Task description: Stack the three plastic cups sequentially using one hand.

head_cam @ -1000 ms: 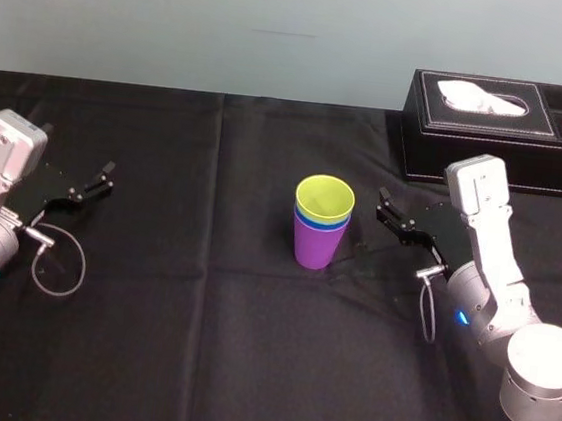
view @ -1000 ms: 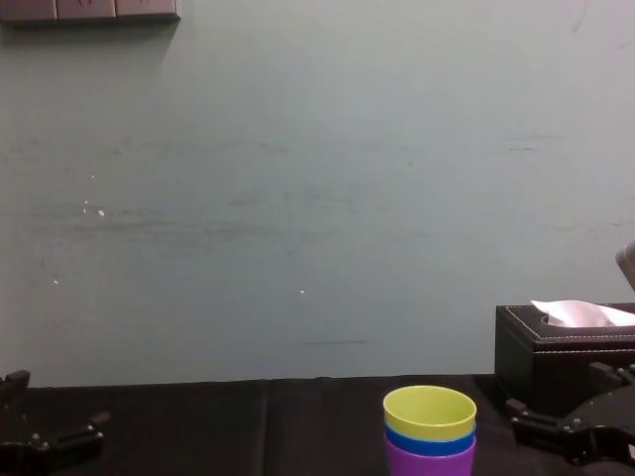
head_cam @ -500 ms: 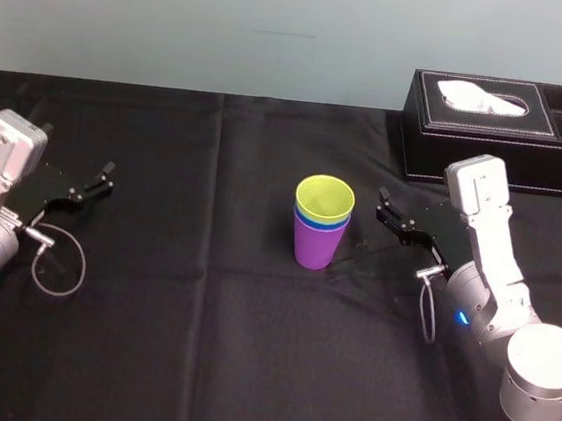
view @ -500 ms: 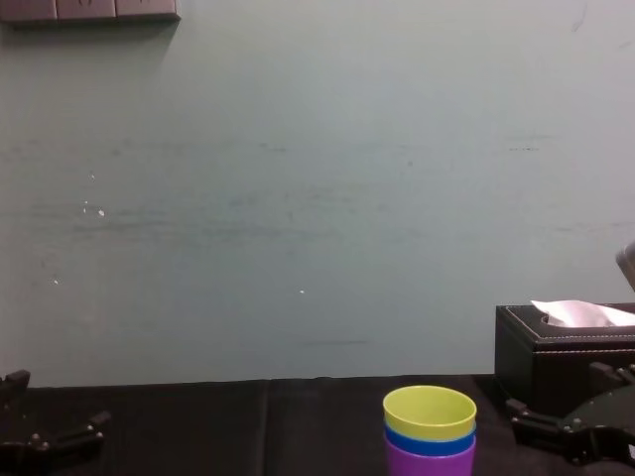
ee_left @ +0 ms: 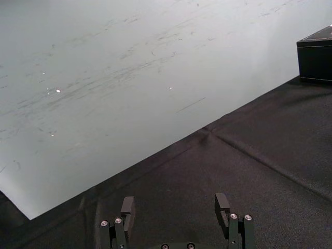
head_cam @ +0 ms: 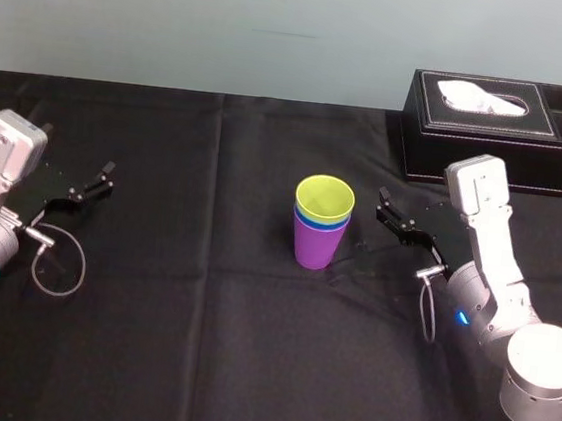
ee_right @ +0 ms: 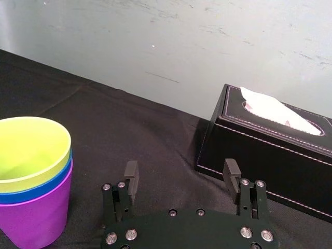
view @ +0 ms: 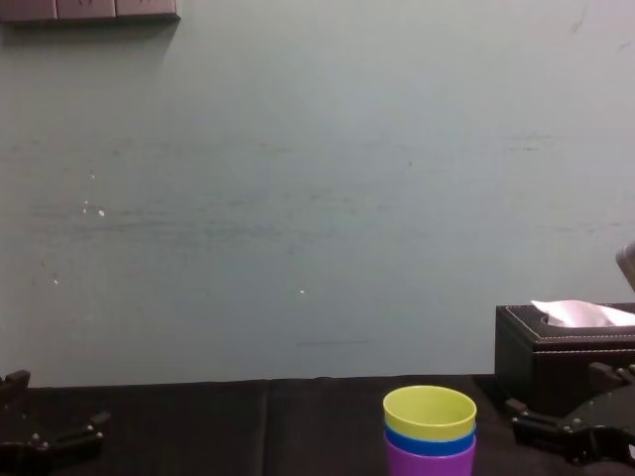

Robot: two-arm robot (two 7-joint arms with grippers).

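The three plastic cups stand nested in one upright stack at the table's middle: the purple cup (head_cam: 316,242) at the bottom, the blue cup (head_cam: 308,217) in it, the yellow-green cup (head_cam: 324,198) on top. The same stack appears in the right wrist view (ee_right: 32,181) and in the chest view (view: 430,426). My right gripper (head_cam: 381,212) hovers just right of the stack, open and empty (ee_right: 181,178), apart from the cups. At the table's far left my left gripper (head_cam: 103,177) hovers open (ee_left: 175,206), with nothing between its fingers.
A black tissue box (head_cam: 501,128) with white tissue stands at the back right, behind the right gripper (ee_right: 270,150). A black cloth (head_cam: 197,342) covers the table. A pale wall (view: 298,198) rises behind it.
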